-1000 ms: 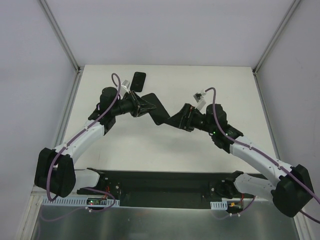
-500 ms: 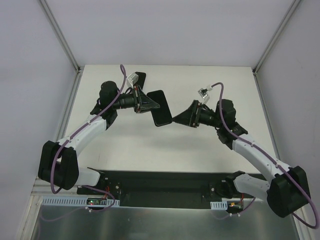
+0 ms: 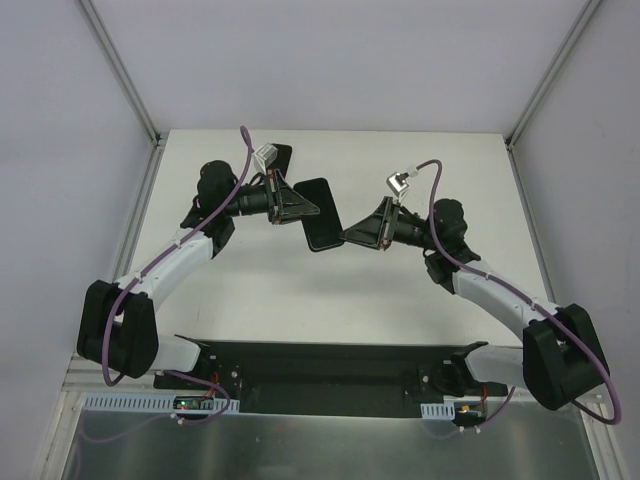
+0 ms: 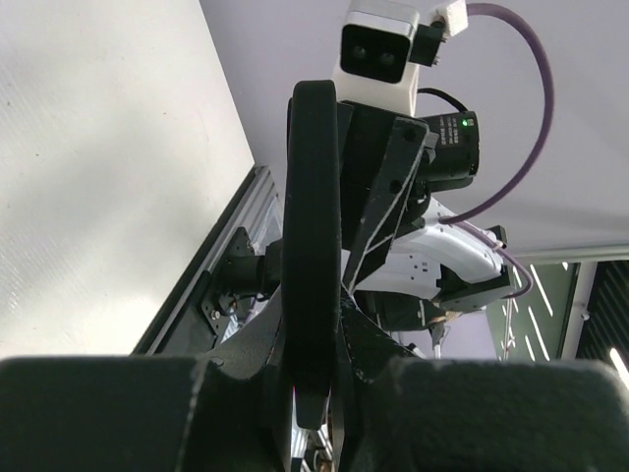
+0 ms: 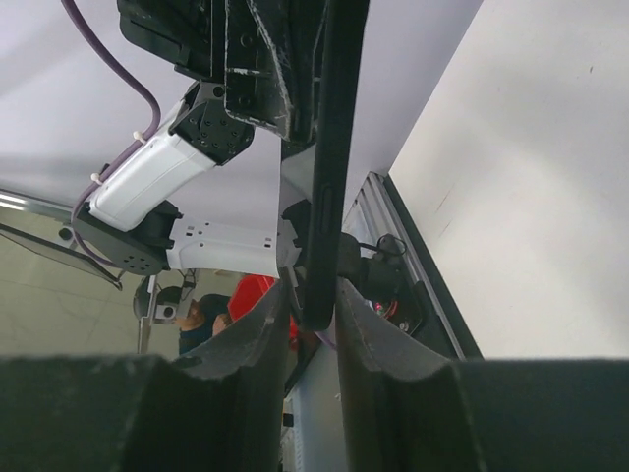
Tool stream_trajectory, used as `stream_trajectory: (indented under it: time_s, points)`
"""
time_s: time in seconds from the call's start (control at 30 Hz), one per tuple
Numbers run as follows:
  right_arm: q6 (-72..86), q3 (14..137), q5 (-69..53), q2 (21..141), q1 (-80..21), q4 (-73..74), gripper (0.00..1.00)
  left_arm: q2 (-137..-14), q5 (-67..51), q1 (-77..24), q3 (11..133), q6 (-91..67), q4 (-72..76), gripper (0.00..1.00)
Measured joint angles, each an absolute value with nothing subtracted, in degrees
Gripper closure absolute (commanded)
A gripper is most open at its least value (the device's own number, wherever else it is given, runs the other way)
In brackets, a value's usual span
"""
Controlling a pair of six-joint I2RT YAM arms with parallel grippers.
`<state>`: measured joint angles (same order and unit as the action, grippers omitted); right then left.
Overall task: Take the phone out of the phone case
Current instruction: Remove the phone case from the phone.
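My left gripper (image 3: 308,210) pinches the phone case (image 3: 322,198) in the air, and my right gripper (image 3: 346,237) is closing on its other edge. The phone (I think) is inside, not out yet.

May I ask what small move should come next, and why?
Probably close the right tool firmly on the free end of the phone: the left tool clamps its other end aloft, and the right fingers flank it closely, contact unclear.

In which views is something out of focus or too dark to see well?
Top external: sharp and evenly lit. Left wrist: the left fingers are a dark blur at the bottom; the phone, edge-on, is sharper. Right wrist: the right fingers are blurred too.
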<state>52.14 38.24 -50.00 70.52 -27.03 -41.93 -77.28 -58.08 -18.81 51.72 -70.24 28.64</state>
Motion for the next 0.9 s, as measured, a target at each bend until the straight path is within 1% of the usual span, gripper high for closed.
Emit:
stream_trajectory:
  time_s: [0.07,0.13,0.23,0.27,0.4,0.53,0.6,0.7,0.8,0.9]
  points:
    - [53.0,37.7,-50.2,71.0,-27.0,-43.1,0.82,-77.4,-58.2,-18.7,51.7,-70.3,28.9,1.0]
    - [53.5,37.6,-50.3,71.1,-27.0,-43.6,0.84,-77.4,-58.3,-18.7,51.7,-70.6,29.2,1.0]
    - [54.1,37.6,-50.2,71.2,-27.0,-44.1,0.97,-77.6,-58.5,-18.7,52.0,-70.7,29.8,1.0]
    - [54.2,37.6,-50.2,71.2,-27.0,-44.2,0.99,-77.6,-58.5,-18.7,52.1,-70.8,30.1,1.0]
    - [55.4,37.5,-50.2,71.8,-27.1,-45.8,0.99,-77.8,-58.7,-18.6,52.1,-71.2,31.3,1.0]
    - [60.0,36.3,-50.2,74.1,-27.1,-54.2,0.99,-79.3,-59.8,-18.1,52.1,-73.4,35.8,1.0]
    - [64.3,36.0,-50.2,76.7,-27.0,-60.0,0.99,-81.1,-60.7,-17.5,52.1,-76.1,40.4,1.0]
    - [69.3,36.0,-49.2,80.3,-26.9,-65.4,0.99,-86.4,-62.2,-16.7,51.9,-83.4,51.9,1.0]
    - [71.5,36.4,-48.6,81.1,-27.1,-66.2,0.98,-93.3,-62.9,-16.4,51.8,-93.5,62.6,1.0]
    - [72.0,37.3,-48.7,81.1,-27.7,-65.4,0.98,-97.4,-63.2,-16.4,51.8,-100.9,68.8,1.0]
